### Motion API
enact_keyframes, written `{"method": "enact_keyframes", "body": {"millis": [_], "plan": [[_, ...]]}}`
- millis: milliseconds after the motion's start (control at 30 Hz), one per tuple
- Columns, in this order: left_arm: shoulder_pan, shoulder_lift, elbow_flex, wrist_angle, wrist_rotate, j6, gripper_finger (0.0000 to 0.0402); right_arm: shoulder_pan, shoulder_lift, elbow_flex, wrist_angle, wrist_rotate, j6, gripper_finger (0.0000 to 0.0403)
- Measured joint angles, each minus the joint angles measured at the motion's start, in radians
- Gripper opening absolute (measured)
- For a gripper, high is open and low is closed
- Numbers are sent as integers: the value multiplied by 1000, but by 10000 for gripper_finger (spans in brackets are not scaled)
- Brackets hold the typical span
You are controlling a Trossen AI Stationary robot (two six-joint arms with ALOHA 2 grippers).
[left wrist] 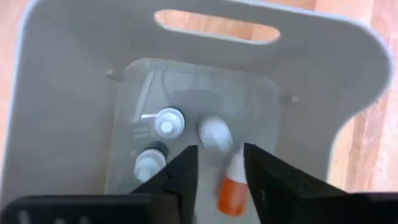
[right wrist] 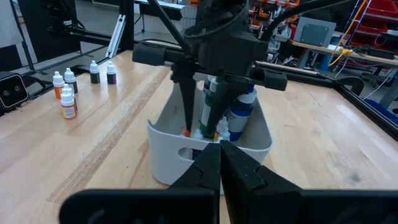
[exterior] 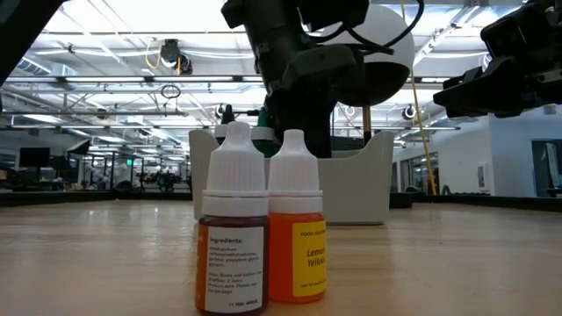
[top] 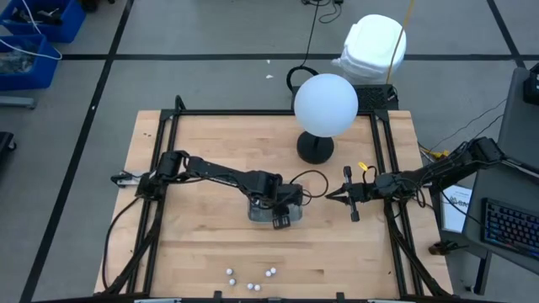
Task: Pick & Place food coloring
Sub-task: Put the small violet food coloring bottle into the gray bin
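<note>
Several small food coloring bottles with white caps (top: 251, 279) stand near the table's near edge. Two of them, a brown one (exterior: 233, 250) and an orange one (exterior: 297, 250), show close up in the low view. My left gripper (top: 280, 217) points down into a grey-white bin (top: 263, 209), open. An orange bottle (left wrist: 229, 190) lies tilted in the bin below the gap between its fingers, beside other capped bottles (left wrist: 168, 121). My right gripper (top: 330, 195) is shut and empty, hovering right of the bin.
A white globe lamp on a black base (top: 324, 105) stands behind the bin. The bin's wall with a handle slot (right wrist: 186, 152) faces my right gripper. Bare wood lies between the bin and the bottles near the front edge. Black frame rails (top: 383, 160) run along the table's sides.
</note>
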Motion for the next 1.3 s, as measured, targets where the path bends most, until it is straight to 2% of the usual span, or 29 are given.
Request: {"method": "enact_keyframes", "body": {"millis": [167,333,567,733,867,1067,1233,1300], "plan": [[0,3,27,-30,9,-1,187,0,0,0,0,0,-2,0],[-15,3,152,-73,47,0,205,0,0,0,0,0,-3,0],[-121,2,426,-331,58,-48,170,0,0,0,-1,0,-2,0],[-252,0,518,-476,4,-136,128,0,0,0,-6,0,7,0],[-371,0,516,-532,-66,-248,96,0,0,0,-7,0,14,0],[-535,0,424,-536,-111,-414,60,0,0,0,-7,0,16,0],[-613,0,335,-581,-158,-540,28,0,0,0,-8,0,40,0],[-623,0,296,-619,-188,-640,20,0,0,0,-8,0,43,0]]}}
